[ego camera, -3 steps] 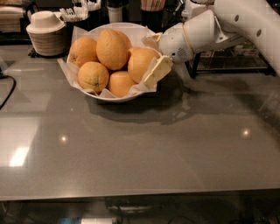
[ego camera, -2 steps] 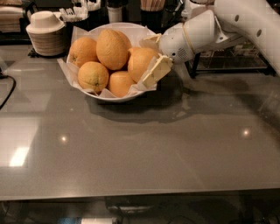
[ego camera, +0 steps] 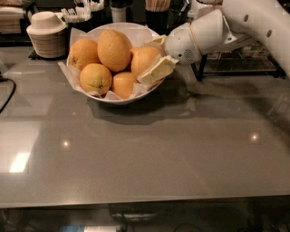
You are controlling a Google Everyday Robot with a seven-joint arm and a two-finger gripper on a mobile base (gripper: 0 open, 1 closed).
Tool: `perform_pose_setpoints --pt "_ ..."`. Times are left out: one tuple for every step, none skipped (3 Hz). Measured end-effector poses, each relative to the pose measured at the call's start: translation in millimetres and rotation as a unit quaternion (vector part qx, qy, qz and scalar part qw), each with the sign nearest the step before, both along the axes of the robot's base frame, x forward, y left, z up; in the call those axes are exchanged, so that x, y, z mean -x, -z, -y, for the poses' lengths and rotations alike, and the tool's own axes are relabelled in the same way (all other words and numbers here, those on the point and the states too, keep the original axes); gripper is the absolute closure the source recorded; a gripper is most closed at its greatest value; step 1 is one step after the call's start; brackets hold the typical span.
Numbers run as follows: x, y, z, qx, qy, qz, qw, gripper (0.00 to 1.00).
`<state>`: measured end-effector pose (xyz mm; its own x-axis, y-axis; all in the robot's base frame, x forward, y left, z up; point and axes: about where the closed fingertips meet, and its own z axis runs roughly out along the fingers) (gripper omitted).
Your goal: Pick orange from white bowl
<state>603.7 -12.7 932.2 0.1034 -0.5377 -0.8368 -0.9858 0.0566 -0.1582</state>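
Observation:
The white bowl [ego camera: 118, 100] stands at the back of the grey counter, lined with crinkled white paper and holding several oranges. The orange [ego camera: 141, 58] lies at the bowl's right side, against the taller egg-shaped one [ego camera: 113, 49]. My gripper [ego camera: 145, 61] reaches in from the right. One cream finger [ego camera: 156, 41] lies over the orange's top and the other finger [ego camera: 157, 70] under its front right, both touching it. The orange still rests among the pile.
A stack of beige bowls with an upturned one on top stands left of the bowl. Cups and utensil holders [ego camera: 81, 13] line the back edge. A dark wire rack [ego camera: 240, 68] stands behind my arm at right. A black cable [ego camera: 7, 93] lies at far left.

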Motion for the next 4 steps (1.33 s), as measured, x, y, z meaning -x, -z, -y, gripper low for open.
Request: perform_pose_setpoints --pt "1 -4 2 0.000 0.000 0.000 1.0000 0.88" --pt "23 -15 1 -0.004 -0.003 0.011 0.9999 1.00" --pt "59 -51 1 -0.009 -0.015 0.049 0.9986 1.00" --pt "91 -96 -4 -0.008 -0.033 0.102 0.9942 1.00"
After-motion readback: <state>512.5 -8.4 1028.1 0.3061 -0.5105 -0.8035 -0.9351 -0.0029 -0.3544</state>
